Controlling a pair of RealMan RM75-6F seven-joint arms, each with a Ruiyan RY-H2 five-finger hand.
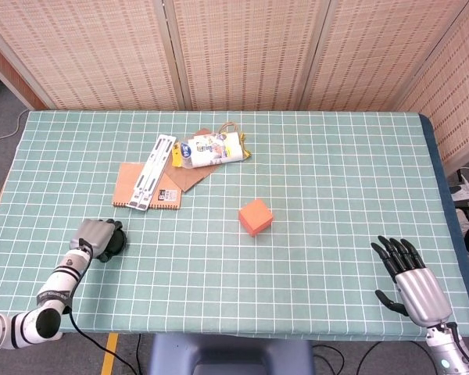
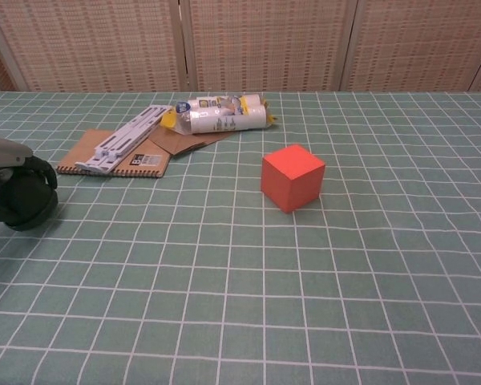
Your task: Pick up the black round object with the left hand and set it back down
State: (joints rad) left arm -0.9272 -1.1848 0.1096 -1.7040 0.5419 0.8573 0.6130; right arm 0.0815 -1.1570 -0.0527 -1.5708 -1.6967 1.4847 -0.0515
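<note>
The left hand (image 1: 96, 236) wraps its fingers (image 2: 34, 170) over the black round object near the bench (image 1: 336, 195) edge; rigid and smooth-looking, it is probably best gripped across its rim.

One black round object (image 1: 112, 241), one orange cube (image 1: 255, 216), two robot hands (image 1: 94, 237).

Bright, even light — soft shadows, sharp focus

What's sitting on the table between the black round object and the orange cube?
Nothing: in both views only bare checked tablecloth lies between the black round object, gripped by the left hand, and the orange cube. The notebook sits farther back.
</note>
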